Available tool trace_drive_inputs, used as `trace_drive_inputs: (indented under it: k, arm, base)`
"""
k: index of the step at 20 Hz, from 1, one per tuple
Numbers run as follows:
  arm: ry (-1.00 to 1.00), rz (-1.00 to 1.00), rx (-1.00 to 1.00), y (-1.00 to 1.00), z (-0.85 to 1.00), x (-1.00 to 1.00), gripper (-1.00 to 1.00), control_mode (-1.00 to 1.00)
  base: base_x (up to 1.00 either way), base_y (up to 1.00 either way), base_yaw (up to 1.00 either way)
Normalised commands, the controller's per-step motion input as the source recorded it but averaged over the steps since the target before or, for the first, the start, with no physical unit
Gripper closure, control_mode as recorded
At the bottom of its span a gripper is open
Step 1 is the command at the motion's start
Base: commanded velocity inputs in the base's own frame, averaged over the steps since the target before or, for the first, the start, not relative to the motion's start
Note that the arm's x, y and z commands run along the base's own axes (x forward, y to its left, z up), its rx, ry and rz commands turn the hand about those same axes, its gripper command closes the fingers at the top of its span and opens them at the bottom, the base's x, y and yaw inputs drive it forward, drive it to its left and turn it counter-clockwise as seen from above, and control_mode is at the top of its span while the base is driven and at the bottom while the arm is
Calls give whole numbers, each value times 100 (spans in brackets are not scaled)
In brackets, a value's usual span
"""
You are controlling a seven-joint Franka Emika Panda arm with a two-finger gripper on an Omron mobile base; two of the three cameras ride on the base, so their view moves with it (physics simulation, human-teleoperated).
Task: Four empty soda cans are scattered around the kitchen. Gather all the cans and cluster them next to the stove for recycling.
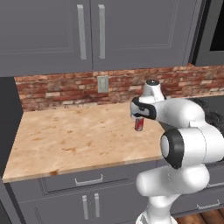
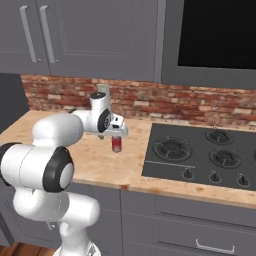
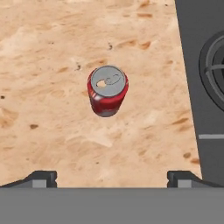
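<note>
A small red cylindrical soda can with a silver-grey top (image 3: 107,91) stands upright on the speckled tan stone counter (image 1: 70,140), just left of the flat black gas cooktop (image 2: 200,155) and apart from its edge. That spot already fits the task's cluster beside the stove, so the can looks set down rather than waiting for pickup; that is a judgement from where it stands. The white arm's two-finger gripper (image 3: 112,177) hangs directly above it, fingers spread wide and released, with nothing between them. In the hand view the two dark fingertips (image 3: 41,178) sit far apart at the bottom, with the can well clear beyond them, so the hand is raised off it.

From the left base view the arm's wrist covers the can's top, leaving its lower body (image 1: 139,125) showing. The right base view shows the can (image 2: 116,144) under the hand, its top likewise masked. The cooktop's right side is cut off in both base views, and the label mark on the can is too small to read.
</note>
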Motion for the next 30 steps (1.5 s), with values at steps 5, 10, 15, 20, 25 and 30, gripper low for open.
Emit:
trace_drive_inputs:
  k: [5,10,15,20,25,30]
  arm:
    - [0,0,0,0,-25,38,-100,-100]
    - [0,0,0,0,-16,21,-100,-100]
    - [0,0,0,0,-17,20,-100,-100]
    - [0,0,0,0,-22,22,-100,-100]
    - [0,0,0,0,-16,33,-100,-100]
    - [0,0,0,-1,-11,25,-100,-100]
  base:
    - [0,0,0]
    - [0,0,0]
    - [0,0,0]
    - [0,0,0]
    - [0,0,0]
    - [0,0,0]
